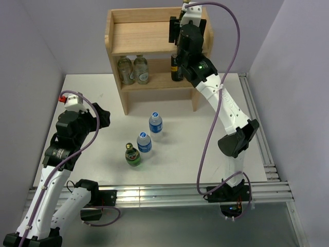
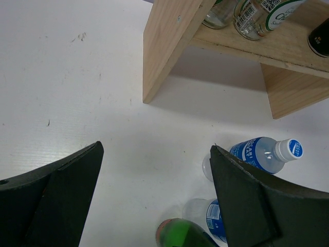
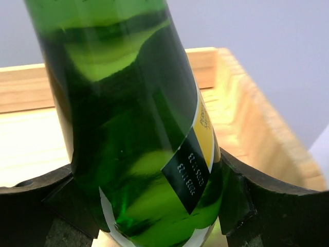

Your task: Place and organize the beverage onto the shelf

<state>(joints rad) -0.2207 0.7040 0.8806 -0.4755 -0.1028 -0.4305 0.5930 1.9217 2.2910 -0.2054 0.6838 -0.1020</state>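
Observation:
The light wood shelf stands at the back of the table. My right gripper is over the right end of its top board, shut on a green glass bottle with a yellow and black label. The bottle stands upright between the fingers, with the top board and its rim behind it. In the top view the gripper hides most of the bottle. My left gripper is open and empty above the table, left of the loose bottles; its wrist view shows bare table between the jaws.
On the table stand two blue-label water bottles and a green bottle. The shelf's lower tier holds two clear bottles and a dark bottle. Walls close in at left and right.

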